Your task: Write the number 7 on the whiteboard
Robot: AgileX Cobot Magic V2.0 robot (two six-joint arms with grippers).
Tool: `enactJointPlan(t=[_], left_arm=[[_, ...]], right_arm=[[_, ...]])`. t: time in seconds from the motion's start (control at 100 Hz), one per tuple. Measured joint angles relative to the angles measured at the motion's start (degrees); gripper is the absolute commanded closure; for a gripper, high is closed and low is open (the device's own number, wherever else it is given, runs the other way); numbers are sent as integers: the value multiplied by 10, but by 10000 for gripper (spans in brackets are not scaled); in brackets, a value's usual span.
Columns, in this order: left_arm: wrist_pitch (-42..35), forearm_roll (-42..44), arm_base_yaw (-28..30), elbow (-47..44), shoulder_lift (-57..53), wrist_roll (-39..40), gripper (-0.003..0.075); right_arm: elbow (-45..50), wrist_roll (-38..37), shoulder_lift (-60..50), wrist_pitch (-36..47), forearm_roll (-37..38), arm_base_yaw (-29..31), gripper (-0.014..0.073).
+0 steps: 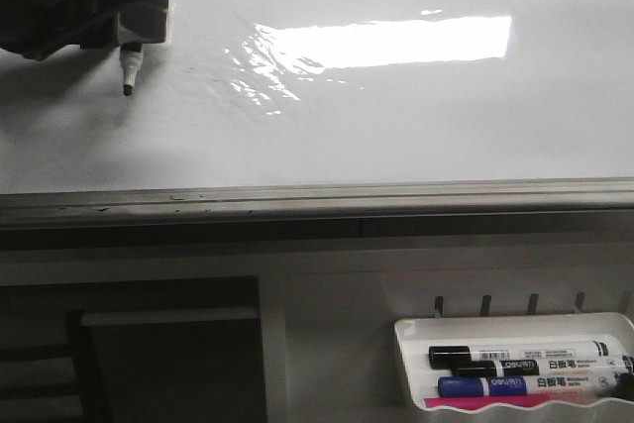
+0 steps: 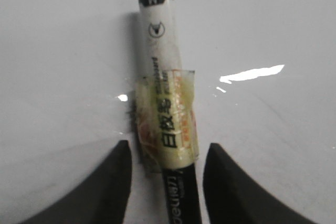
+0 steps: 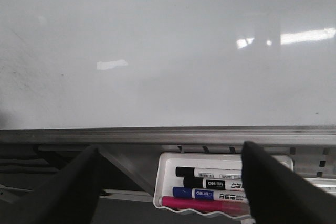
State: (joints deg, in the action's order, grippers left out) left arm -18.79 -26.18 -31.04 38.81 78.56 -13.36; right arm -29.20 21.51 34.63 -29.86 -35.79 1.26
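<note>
Fingers (image 2: 126, 182) of L arm open around marker (image 2: 167, 108), tip pointing down at whiteboard (image 1: 396, 136), near upper-left; no 7 yet. R fingers (image 3: 262, 187) open, idle.

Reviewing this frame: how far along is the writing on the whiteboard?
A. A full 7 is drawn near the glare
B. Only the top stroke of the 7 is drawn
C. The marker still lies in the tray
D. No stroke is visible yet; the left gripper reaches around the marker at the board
D: the whiteboard shows no digit, and the left gripper reaches around a marker tip-down at its upper left.
</note>
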Motion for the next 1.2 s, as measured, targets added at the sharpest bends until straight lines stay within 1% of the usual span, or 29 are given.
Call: enactJointPlan(t=[0.03,0.06,0.07,0.19,0.3,0.36,0.45,0.53,0.67,0.81,1.0,1.1,1.2], left_arm=[[3,2,0,0,1,0,667],[6,4,0,0,1,0,738],[7,6,0,0,1,0,741],[16,19,0,0,0,0,741],[52,42,0,0,-14,0,741],[76,61,-1,0,-29,0,741],[108,97,-9,0,-63,0,741],[145,130,-27,0,-97,0,741],[213,179,-74,0,-142,0,741],[265,219,-130,0,-161,0,741],[307,255,-201,0,-162,0,741],[314,265,-220,0,-162,0,741],[337,275,-226,17,-154,0,741]], right_arm=[[0,0,0,0,0,0,106],[0,0,0,0,0,0,106],[0,0,0,0,0,0,106],[0,0,0,0,0,0,106],[0,0,1,-3,0,0,106],[-3,3,5,-17,0,-1,106],[-17,38,22,-55,-21,-7,106],[-41,93,48,-96,-72,-8,106],[-91,181,104,-180,-170,-8,106],[-141,233,166,-246,-244,-8,106],[-205,247,241,-300,-275,-13,106],[-230,249,277,-324,-278,-36,106],[-251,249,309,-333,-278,-69,106]])
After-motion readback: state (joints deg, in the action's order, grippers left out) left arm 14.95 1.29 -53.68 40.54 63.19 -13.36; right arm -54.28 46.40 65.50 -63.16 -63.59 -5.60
